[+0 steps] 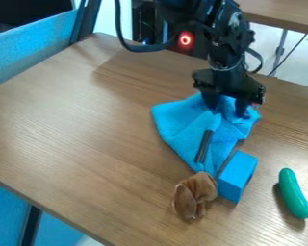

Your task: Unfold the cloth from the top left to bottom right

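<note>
My gripper has fingers apart at the blue cloth's one o'clock, presumably so I can pinch the bunched fold; blue cloth lies on counter, dark bar atop.

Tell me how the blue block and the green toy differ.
The block is blue, the toy green. The block has flat faces and straight edges; the toy is rounded and slightly curved. The block sits beside the cloth, the toy apart from it. Both rest on the table.
</note>
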You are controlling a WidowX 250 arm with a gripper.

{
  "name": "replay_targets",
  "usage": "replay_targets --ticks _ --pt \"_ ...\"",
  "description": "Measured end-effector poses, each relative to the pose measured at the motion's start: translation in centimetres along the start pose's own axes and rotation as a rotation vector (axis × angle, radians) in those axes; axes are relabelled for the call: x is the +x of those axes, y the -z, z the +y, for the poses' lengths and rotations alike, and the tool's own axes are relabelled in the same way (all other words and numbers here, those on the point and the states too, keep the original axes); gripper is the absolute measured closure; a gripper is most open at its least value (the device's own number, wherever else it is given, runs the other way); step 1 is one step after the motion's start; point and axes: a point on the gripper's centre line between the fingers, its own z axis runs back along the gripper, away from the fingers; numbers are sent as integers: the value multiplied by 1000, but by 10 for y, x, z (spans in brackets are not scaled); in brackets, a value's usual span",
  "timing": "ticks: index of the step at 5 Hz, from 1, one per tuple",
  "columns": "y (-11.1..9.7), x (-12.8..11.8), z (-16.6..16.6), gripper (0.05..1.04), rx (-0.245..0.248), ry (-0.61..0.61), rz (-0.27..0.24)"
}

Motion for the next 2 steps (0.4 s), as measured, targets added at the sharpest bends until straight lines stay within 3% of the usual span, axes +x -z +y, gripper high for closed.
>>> replay_targets --ticks 1,2 --pt "0 0 1 703 -38 9 9" --pt "0 0 3 940 -64 0 17"
